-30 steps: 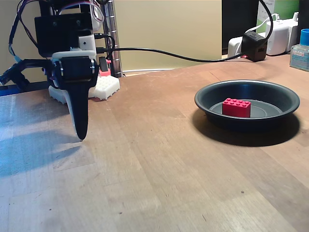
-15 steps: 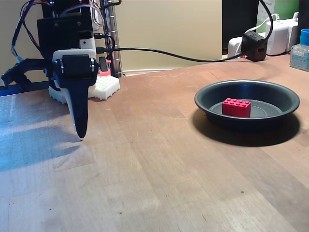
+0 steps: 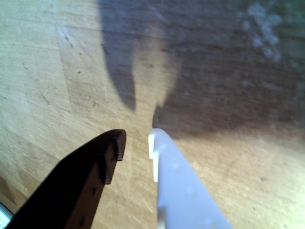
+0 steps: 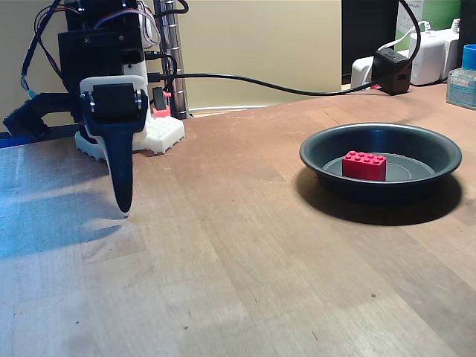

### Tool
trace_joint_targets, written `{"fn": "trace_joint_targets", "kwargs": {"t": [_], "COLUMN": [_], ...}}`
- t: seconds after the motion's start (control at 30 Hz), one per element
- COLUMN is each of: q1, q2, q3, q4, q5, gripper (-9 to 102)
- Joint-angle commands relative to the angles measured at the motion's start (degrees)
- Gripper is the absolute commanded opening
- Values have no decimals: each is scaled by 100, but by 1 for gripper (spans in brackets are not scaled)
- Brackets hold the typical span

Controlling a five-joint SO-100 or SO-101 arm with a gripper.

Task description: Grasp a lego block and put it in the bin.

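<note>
The red lego block (image 4: 364, 165) lies inside the dark round bin (image 4: 318, 168) at the right of the fixed view, with its studs up. My gripper (image 4: 123, 211) hangs far to the left of the bin, pointing down with its tip just above the wooden table. In the wrist view the gripper (image 3: 137, 141) shows a black finger (image 3: 95, 171) and a white finger (image 3: 178, 186). Only a narrow slit separates their tips, and nothing is held between them. Bare wood and their shadow lie below.
The arm's white studded base (image 4: 165, 134) and a metal post (image 4: 172, 52) stand behind the gripper. A black cable (image 4: 260, 83) runs along the back edge to a power adapter (image 4: 391, 71). A blue-capped bottle (image 4: 462, 78) stands at the back right.
The gripper's body has risen slightly and turned, so it looks narrower in the fixed view. The lego block and the bin have not moved.
</note>
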Motion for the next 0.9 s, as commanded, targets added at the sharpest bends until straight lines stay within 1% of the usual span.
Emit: {"fn": "trace_joint_targets", "kwargs": {"t": [0.0, 0.4, 0.87], "q1": [0, 0, -9], "q2": [211, 334, 290], "q3": [290, 299, 299], "q4": [149, 606, 598], "q5": [70, 44, 88], "gripper": [0, 0, 0]}}
